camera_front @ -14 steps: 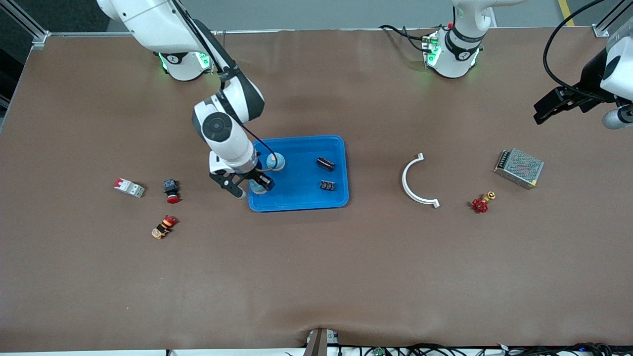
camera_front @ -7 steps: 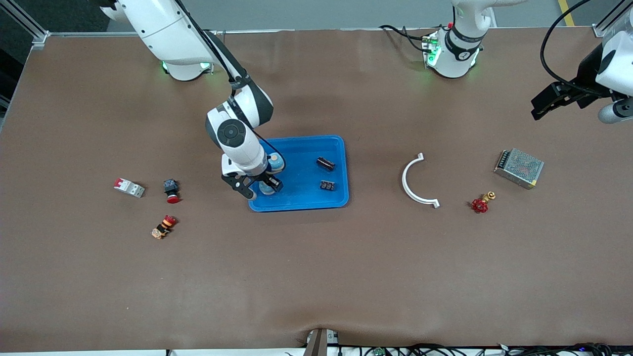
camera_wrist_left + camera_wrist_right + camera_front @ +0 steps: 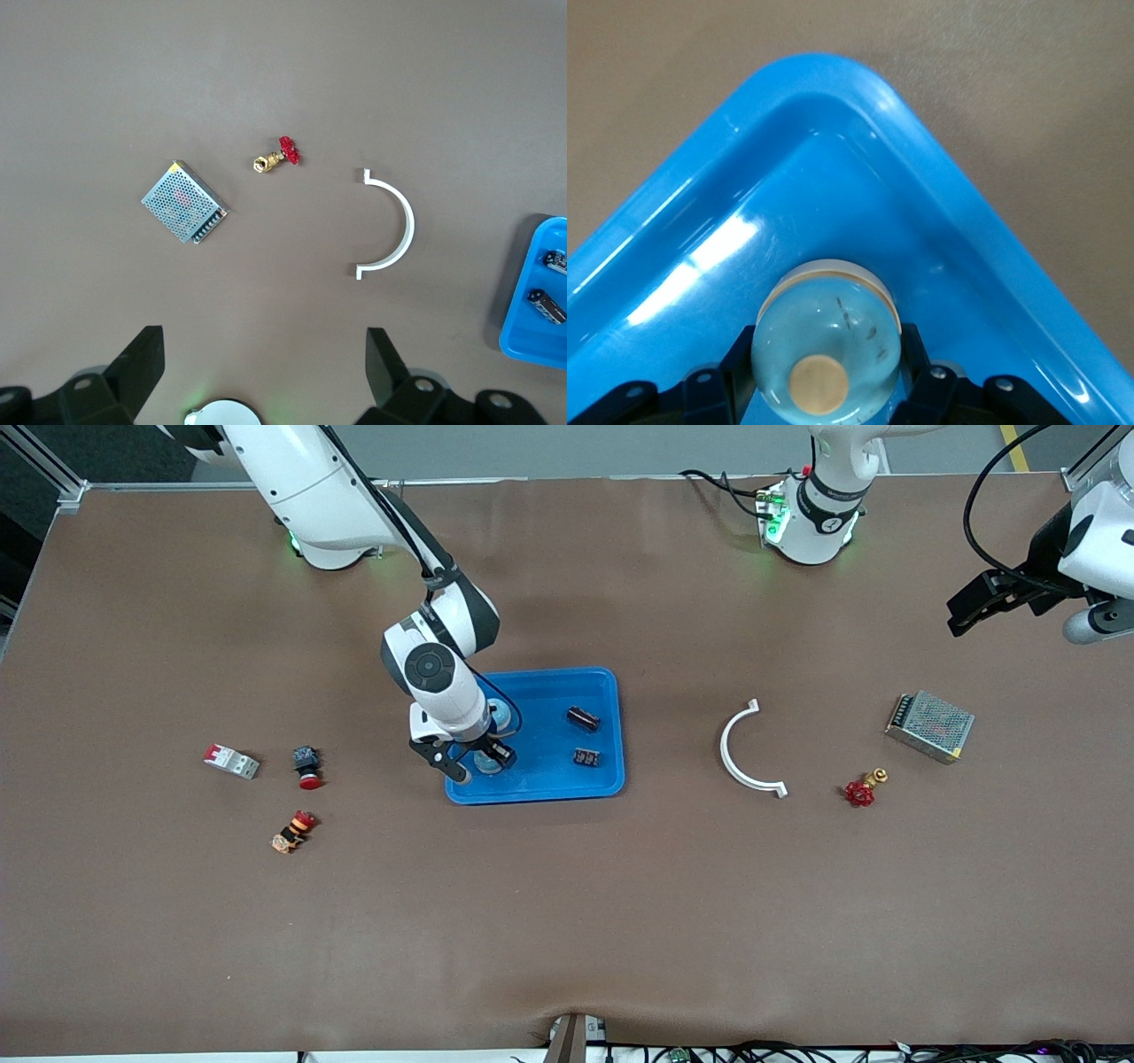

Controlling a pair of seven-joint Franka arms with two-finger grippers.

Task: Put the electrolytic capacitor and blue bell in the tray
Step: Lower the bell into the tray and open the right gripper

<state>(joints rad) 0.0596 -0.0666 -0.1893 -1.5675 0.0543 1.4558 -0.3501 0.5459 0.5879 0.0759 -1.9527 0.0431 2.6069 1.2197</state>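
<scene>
The blue tray [image 3: 532,795] lies mid-table with two dark electrolytic capacitors [image 3: 583,718] [image 3: 586,757] in it. One pale blue bell [image 3: 503,712] sits in the tray, partly hidden by the right arm. My right gripper [image 3: 479,763] is shut on a second blue bell [image 3: 486,760], low over the tray's corner toward the right arm's end. In the right wrist view this bell [image 3: 826,343] fills the gap between the fingers [image 3: 735,365] above the tray floor [image 3: 833,186]. My left gripper [image 3: 966,609] waits open in the air over the left arm's end; its fingers [image 3: 142,363] hold nothing.
Toward the right arm's end lie a red-and-white breaker [image 3: 232,761], a red push button [image 3: 307,767] and an orange-red button [image 3: 293,832]. Toward the left arm's end lie a white arc [image 3: 744,748], a red valve [image 3: 861,789] and a metal power supply [image 3: 930,725].
My right gripper has carried the blue bell from the tray's rim inward over the tray's corner. The left gripper has drifted slightly toward the robots' bases.
</scene>
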